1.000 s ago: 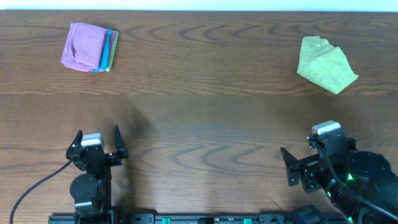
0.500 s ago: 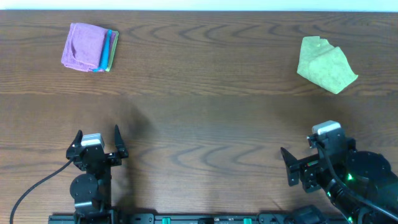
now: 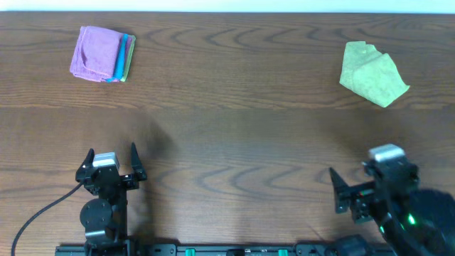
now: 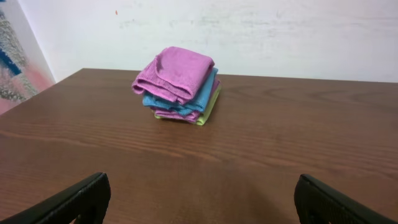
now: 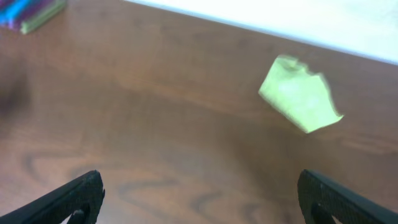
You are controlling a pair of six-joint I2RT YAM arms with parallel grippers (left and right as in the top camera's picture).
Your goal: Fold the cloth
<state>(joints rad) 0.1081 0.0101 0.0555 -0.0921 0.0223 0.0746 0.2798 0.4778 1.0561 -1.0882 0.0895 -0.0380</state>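
The purple cloth [image 3: 96, 53] sits folded on top of a small stack, over a blue cloth [image 4: 163, 103], at the far left of the table [image 3: 234, 128], well apart from both arms. The left gripper [image 3: 111, 153] and the right gripper [image 5: 199, 196] hover near the front edge, jaws spread wide and holding nothing. A crumpled lime-green cloth [image 3: 372, 73] lies at the far right.

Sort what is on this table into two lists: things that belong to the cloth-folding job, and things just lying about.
Job: purple cloth, folded on top of the stack; left gripper and right gripper, both open and empty.

Also job: blue cloth and green cloth beneath it; crumpled lime-green cloth, far right.

Lying about: nothing.
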